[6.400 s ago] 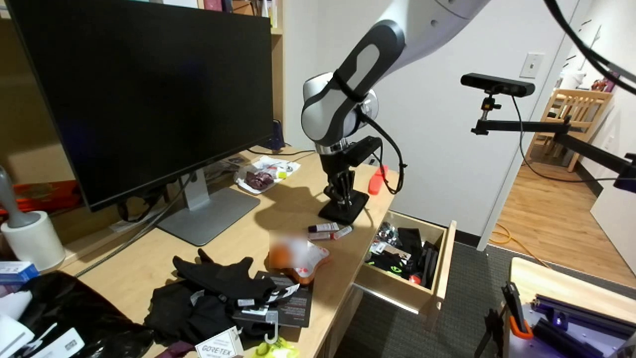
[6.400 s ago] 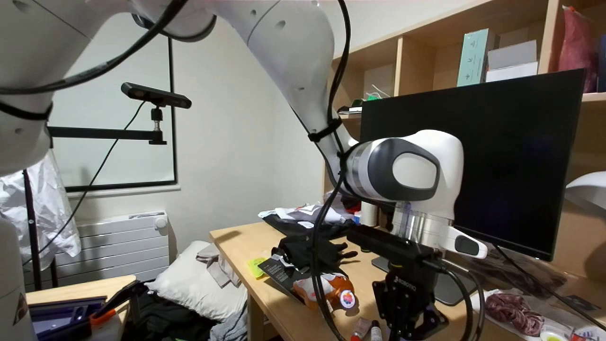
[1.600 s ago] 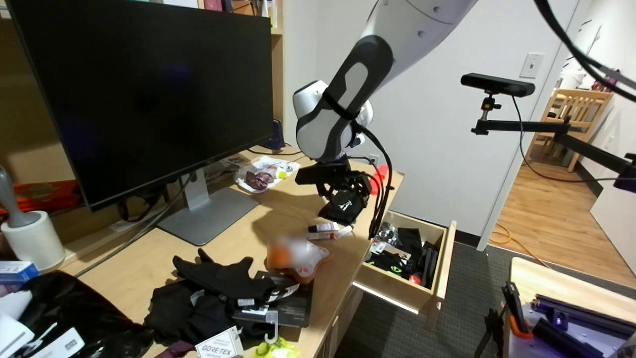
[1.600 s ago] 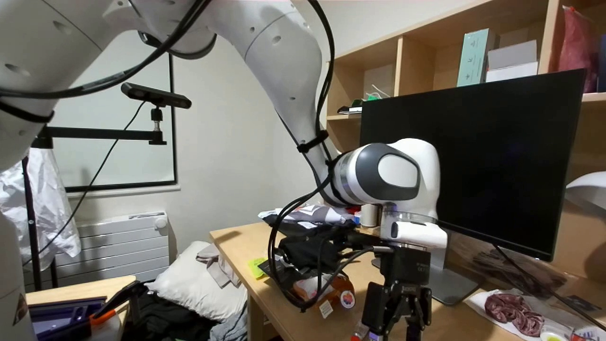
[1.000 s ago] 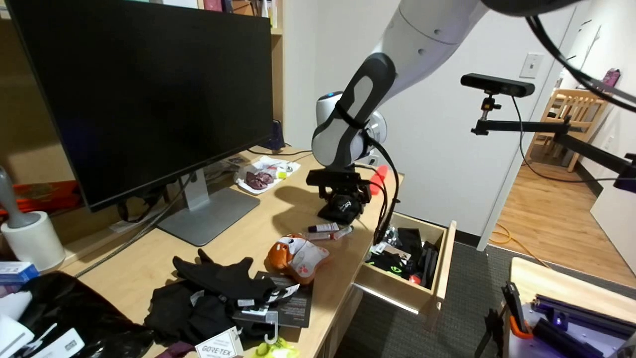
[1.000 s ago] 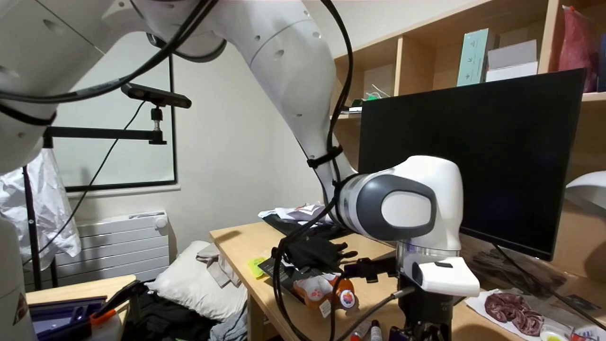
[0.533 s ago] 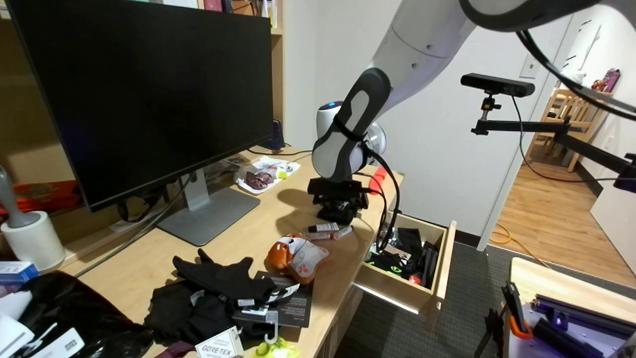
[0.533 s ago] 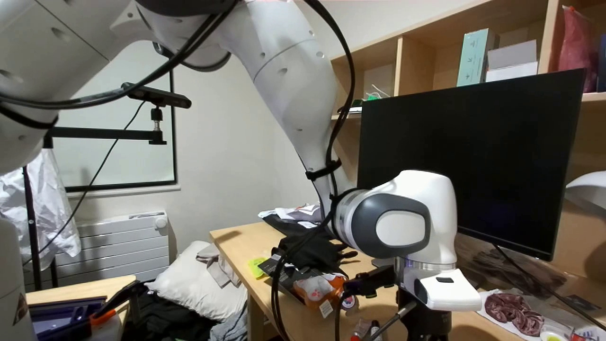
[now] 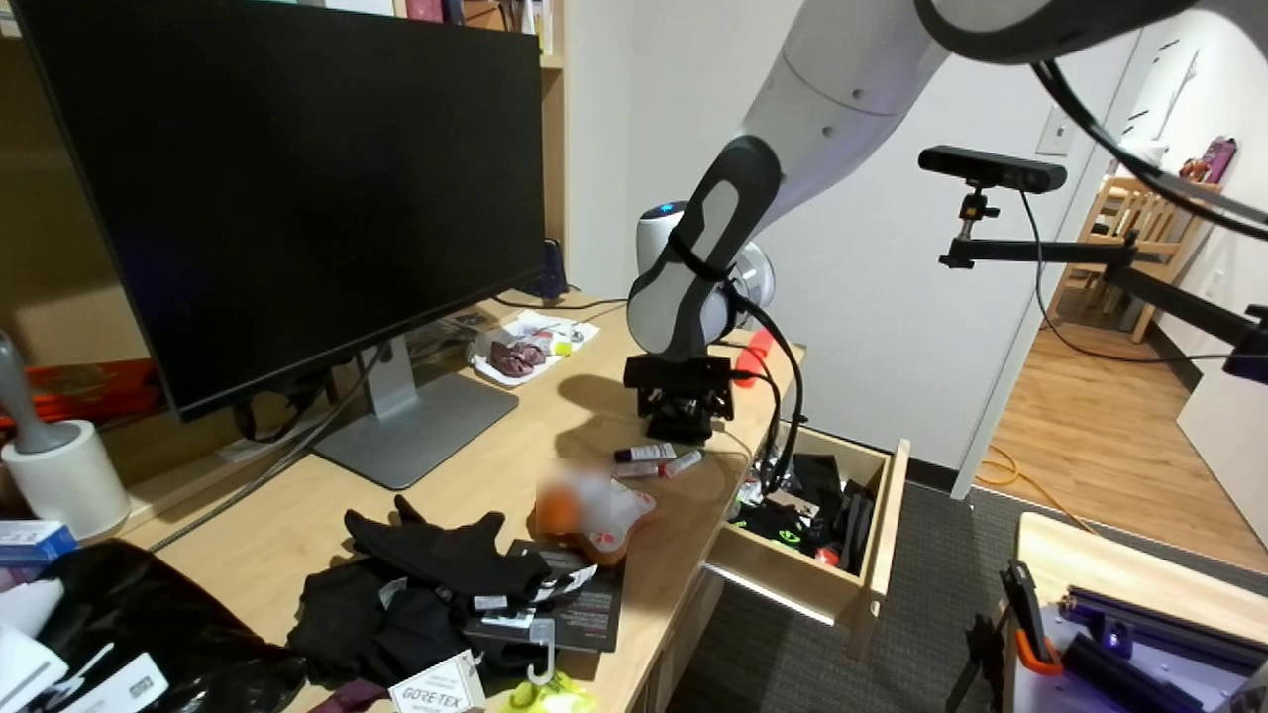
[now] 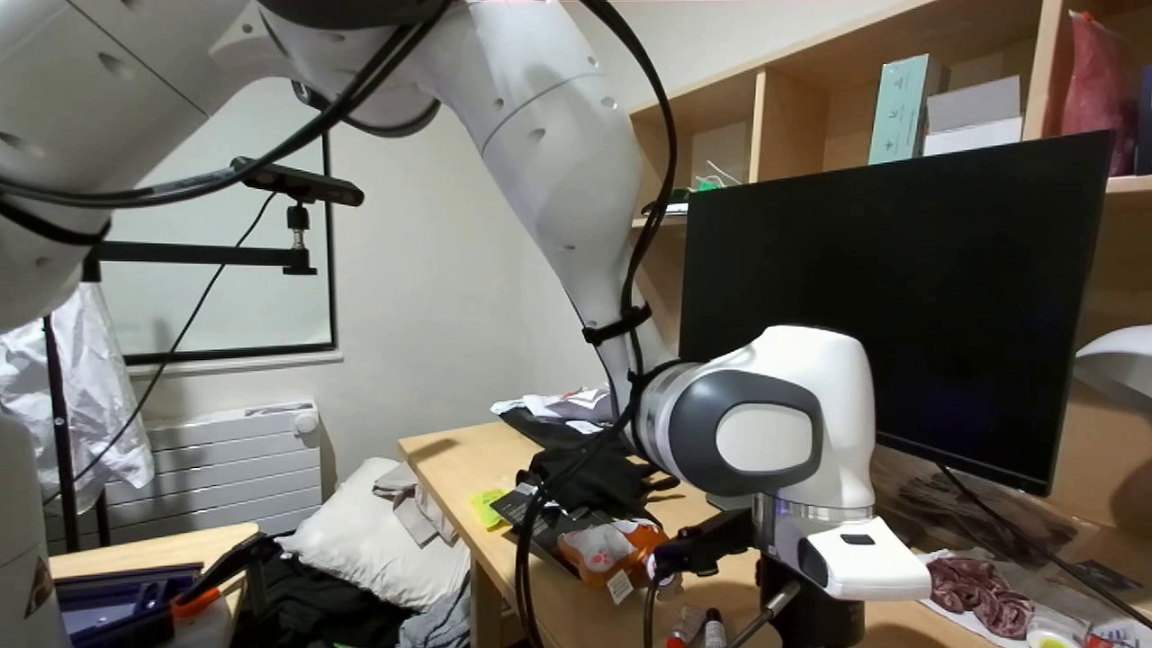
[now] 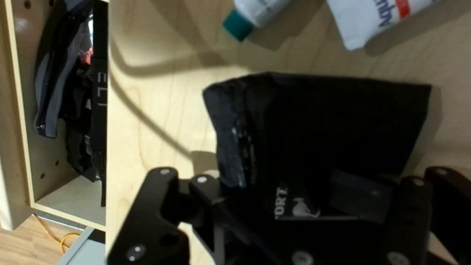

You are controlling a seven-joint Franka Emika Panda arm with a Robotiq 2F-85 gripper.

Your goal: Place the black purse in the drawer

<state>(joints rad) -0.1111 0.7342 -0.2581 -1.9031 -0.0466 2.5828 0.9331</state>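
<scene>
The black purse (image 9: 679,429) lies on the wooden desk near its edge in an exterior view. In the wrist view the purse (image 11: 342,121) fills the middle, with a zipper along its left side and pale lettering with a kangaroo mark. My gripper (image 11: 309,195) is low over the purse, jaws part open, one on each side of it. Whether the fingertips press on it is too dark to tell. The gripper also shows in an exterior view (image 9: 684,416). The open drawer (image 9: 882,540) holds dark items; it also shows in the wrist view (image 11: 82,198).
Small tubes (image 9: 644,454) lie close beside the purse. An orange and white plush toy (image 9: 614,515), black gloves (image 9: 436,545) and a red object (image 9: 758,349) are on the desk. A large monitor (image 9: 317,198) stands behind. A cable (image 9: 792,386) hangs from the arm over the drawer.
Over the last seconds my gripper has turned and come down around the purse. In the last half second the arm has barely moved; the purse's visible outline looks slightly narrower.
</scene>
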